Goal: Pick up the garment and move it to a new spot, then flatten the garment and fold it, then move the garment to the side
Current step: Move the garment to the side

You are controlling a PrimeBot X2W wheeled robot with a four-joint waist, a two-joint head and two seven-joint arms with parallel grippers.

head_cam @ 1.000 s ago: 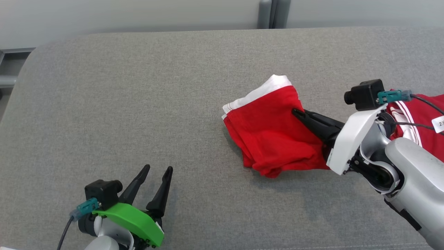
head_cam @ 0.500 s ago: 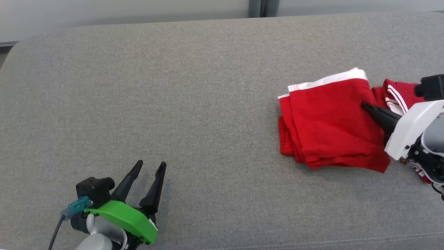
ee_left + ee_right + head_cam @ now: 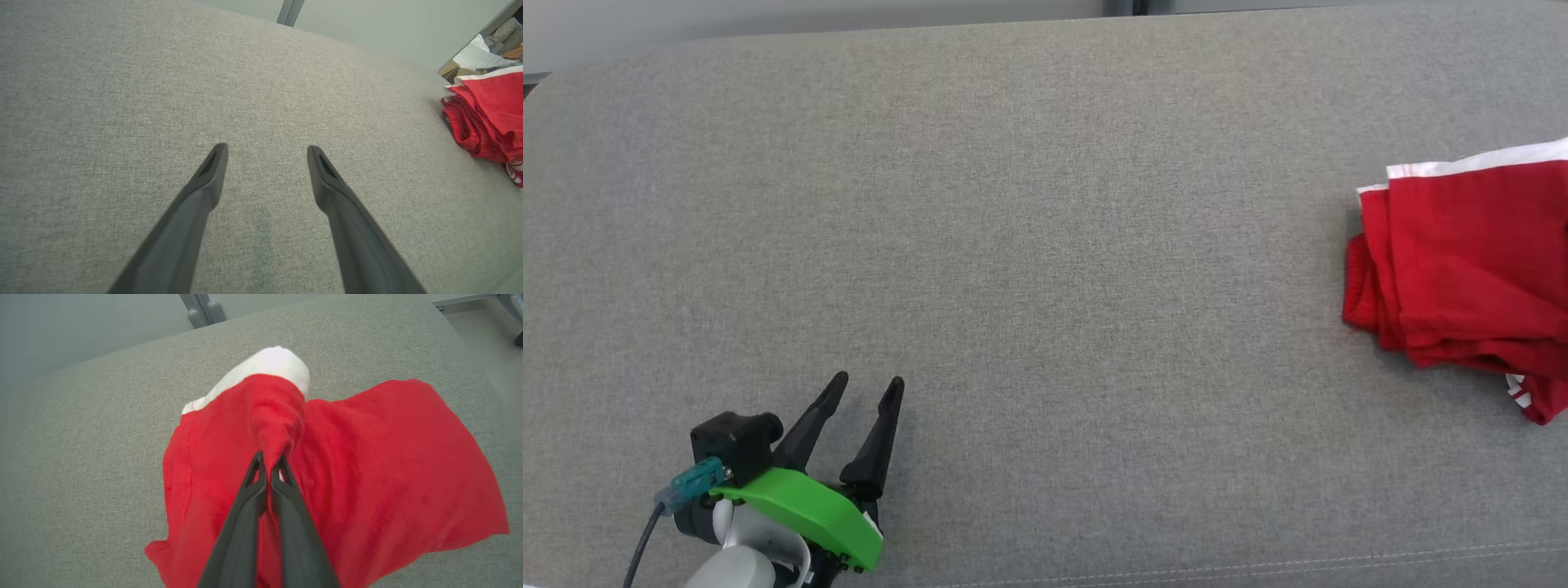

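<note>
The garment (image 3: 1470, 261) is a folded red piece with a white band, lying at the far right edge of the grey surface in the head view; it also sits at the right edge of the left wrist view (image 3: 490, 118). In the right wrist view my right gripper (image 3: 269, 465) is shut on a pinched ridge of the garment (image 3: 367, 465), which bunches up between the fingertips. My left gripper (image 3: 864, 390) stands open at the lower left, far from the cloth, with nothing between its fingers (image 3: 212, 167).
The grey fabric-covered surface (image 3: 1013, 245) stretches wide between the left gripper and the garment. A pale wall and a grey post (image 3: 200, 308) stand behind its far edge. A seam (image 3: 1258, 563) runs along the near edge.
The right gripper has dragged the garment to the right while staying shut on it, and has left the head view. The head camera has shifted too. The left gripper stays open in place.
</note>
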